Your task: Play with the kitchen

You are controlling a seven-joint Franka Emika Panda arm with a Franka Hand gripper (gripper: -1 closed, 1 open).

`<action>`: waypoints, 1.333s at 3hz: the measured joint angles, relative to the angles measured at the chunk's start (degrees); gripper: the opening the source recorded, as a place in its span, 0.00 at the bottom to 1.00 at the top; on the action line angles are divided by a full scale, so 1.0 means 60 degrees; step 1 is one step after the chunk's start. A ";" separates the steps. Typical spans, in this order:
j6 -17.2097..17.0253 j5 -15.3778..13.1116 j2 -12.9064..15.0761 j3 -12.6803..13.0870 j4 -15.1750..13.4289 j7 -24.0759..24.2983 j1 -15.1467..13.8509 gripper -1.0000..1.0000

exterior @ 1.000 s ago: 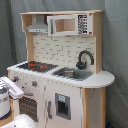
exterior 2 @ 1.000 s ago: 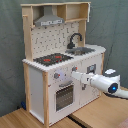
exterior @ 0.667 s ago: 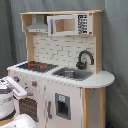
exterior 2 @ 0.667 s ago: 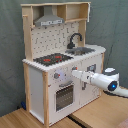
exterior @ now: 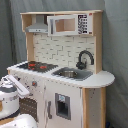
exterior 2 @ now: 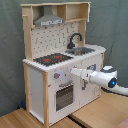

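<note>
The gripper [exterior 2: 74,71], mid-frame in the second exterior view, is near the kitchen [exterior 2: 37,80] front above the oven door [exterior 2: 63,96] (jaw state: cannot tell).

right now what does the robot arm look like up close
In the second exterior view, the white, rounded, tube-like arm has a glowing blue ring at one joint and a pale narrow gripper at its tip, near the white and light-wood toy kitchen. The first exterior view shows white and grey segments. No cables visible.
</note>
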 joint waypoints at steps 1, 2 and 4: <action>0.0778 0.0003 0.0000 -0.0005 -0.0445 0.0017 -0.0430 1.00; 0.1535 0.0001 0.0000 0.0085 -0.0513 -0.0141 -0.1047 1.00; 0.1992 0.0038 0.0002 0.0120 -0.0255 -0.0060 -0.1622 0.00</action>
